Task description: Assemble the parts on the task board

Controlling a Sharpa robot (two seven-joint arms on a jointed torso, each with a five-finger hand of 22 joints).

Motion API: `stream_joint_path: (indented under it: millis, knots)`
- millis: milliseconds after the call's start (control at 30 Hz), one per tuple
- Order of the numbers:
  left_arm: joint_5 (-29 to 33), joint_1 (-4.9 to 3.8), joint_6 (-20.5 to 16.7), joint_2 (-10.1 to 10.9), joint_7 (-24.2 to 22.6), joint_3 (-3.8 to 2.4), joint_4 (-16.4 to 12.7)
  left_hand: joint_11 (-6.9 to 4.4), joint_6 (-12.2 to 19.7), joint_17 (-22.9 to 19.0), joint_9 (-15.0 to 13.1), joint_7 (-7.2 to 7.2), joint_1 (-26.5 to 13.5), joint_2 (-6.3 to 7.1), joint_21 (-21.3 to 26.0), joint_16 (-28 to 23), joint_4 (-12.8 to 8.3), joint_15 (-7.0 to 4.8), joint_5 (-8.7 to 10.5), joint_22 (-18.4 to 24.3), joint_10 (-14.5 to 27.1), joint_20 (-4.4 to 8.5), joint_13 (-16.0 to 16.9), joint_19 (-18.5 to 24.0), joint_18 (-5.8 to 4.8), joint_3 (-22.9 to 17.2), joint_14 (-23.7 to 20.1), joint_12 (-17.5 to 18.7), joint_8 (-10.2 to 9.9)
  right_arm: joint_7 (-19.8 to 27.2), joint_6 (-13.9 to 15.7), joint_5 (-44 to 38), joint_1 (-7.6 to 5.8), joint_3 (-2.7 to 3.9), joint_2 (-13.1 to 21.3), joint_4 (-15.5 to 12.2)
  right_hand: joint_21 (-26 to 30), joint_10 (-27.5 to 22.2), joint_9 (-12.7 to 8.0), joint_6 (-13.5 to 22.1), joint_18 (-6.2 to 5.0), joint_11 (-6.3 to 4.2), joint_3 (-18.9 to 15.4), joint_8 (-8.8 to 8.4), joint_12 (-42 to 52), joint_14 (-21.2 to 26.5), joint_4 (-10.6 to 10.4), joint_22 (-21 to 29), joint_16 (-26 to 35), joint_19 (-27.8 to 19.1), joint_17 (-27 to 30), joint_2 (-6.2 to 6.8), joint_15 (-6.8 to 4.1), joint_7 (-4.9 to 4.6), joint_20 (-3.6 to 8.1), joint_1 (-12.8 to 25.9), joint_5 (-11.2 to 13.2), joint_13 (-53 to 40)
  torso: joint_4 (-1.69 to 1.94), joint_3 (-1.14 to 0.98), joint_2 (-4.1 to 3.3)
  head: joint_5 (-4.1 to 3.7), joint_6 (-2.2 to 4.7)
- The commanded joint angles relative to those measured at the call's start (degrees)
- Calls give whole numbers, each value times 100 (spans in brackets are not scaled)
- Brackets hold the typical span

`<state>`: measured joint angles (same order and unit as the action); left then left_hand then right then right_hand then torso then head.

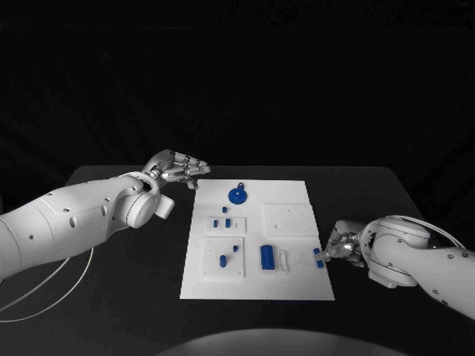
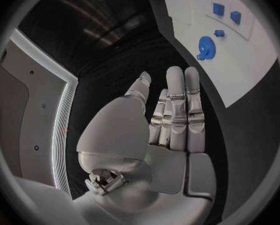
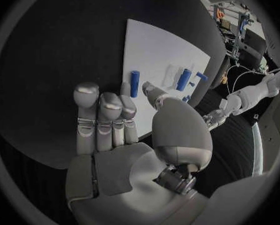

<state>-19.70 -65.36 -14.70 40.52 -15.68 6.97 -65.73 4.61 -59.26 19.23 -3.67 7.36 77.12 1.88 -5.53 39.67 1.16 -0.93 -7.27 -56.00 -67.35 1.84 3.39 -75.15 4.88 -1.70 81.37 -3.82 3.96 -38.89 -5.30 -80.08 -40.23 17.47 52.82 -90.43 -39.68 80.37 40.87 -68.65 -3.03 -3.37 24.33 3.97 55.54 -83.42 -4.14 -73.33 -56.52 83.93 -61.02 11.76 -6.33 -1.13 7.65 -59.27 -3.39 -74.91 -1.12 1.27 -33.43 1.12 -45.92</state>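
Nearest the robot, white task board [image 1: 297, 285] flat on black table [image 1: 109, 297], reaching from near edge back almost to far edge. On board's near right edge, small blue peg [image 1: 319, 258] at fingertips of right hand [image 1: 339, 249]; in right wrist view same peg [image 3: 134, 83] just past the fingertips [image 3: 125, 91], apparently pinched between thumb and a finger, though contact too small to confirm. Other fingers of right hand [image 3: 114, 130] straight and close together, held over board's edge [image 3: 171, 55].

Left of that, blue cylinder [image 1: 268, 256] lying lengthwise beside a white block [image 1: 283, 260]. Further left, raised white square [image 1: 225, 257] carrying two small blue pieces [image 1: 229, 254]. Behind it, smaller white plate with blue blocks [image 1: 222, 221]. Right of these, plain white panel [image 1: 288, 219].

Farther back, blue gear [image 1: 239, 196] lying on board, with small blue piece [image 1: 240, 185] just behind it; gear [image 2: 205, 47] also seen past left hand.

Farthest, left hand [image 1: 179, 169] over table beside board's far left corner, off the board, holding nothing. In left wrist view, fingers [image 2: 177, 105] extended side by side, thumb slightly apart, palm [image 2: 124, 135] bare. Nothing between left hand and gear. White cable [image 1: 45, 293] trailing under left arm [image 1: 67, 222] across table's near left.
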Motion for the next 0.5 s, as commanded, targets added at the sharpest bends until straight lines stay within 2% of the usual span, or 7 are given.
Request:
stream_joint_path:
  millis: [33, 200, 233, 300, 500]
  knots:
    - [2, 0, 10, -3, -49, -3, -20, 9, -5, 0, -4, 5, -38, 1, -16, 6, 3, -16, -19, -6, 32, 26, 5, 8, -84, 21, 14, 19, -23, -56, 72, -125, 13, -21, -58, 17, -7, -4, 61, 11, -55, 5, 0, -28, -10, -9, -33, 5, 26, 304, 7, -3, 11, 47, -17, 56, 32, -339, -4, -3, -1, 15, -10]
    - [2, 0, 25, -2, -39, -3, -26, 9, 6, 1, -4, 8, -41, -1, -14, 8, 6, -15, -16, -4, 34, 25, 6, 8, -83, 28, 15, 18, -23, -70, 120, -279, 18, -60, -134, 68, -1, -5, 254, -33, -47, -10, 24, -12, -17, -8, -1, 13, 33, 304, 10, -16, 3, 76, -10, 29, 34, -336, -1, 1, 1, 30, -17]
    - [2, 0, 29, -2, -37, -3, -27, 9, 6, 1, -4, 8, -41, -1, -14, 8, 6, -15, -16, -4, 34, 25, 6, 8, -83, 28, 15, 18, -23, -73, 125, -321, 19, -72, -146, 82, -5, -1, 425, -42, -42, -24, 27, -19, -30, -3, 26, 13, 42, 306, 14, -32, -11, 93, 4, 28, 43, -327, 0, 1, 1, 35, -17]
    - [2, 0, 33, 0, -32, -3, -26, 9, 6, 1, -4, 8, -41, -1, -14, 8, 6, -15, -16, -4, 34, 25, 6, 8, -83, 28, 15, 18, -23, -79, 132, -393, 20, -103, -167, 109, -15, -3, 601, -30, -34, -22, 59, -21, -39, -9, 59, 10, 33, 305, 8, -31, -10, 97, 5, 26, 42, -322, 3, 2, 3, 39, -15]
    - [9, 0, 41, 10, -18, -3, -34, 10, 22, 2, -3, 11, -54, -5, -11, 8, 18, -15, -11, -1, 33, 23, 6, 8, -83, 37, 13, 18, -25, -98, 157, -669, 21, -202, -243, 195, -8, -5, 683, -10, -32, -25, 80, -27, -35, -8, 82, 16, 39, 304, 11, -25, -10, 101, 6, 22, 39, -325, 3, 3, 1, 51, -25]
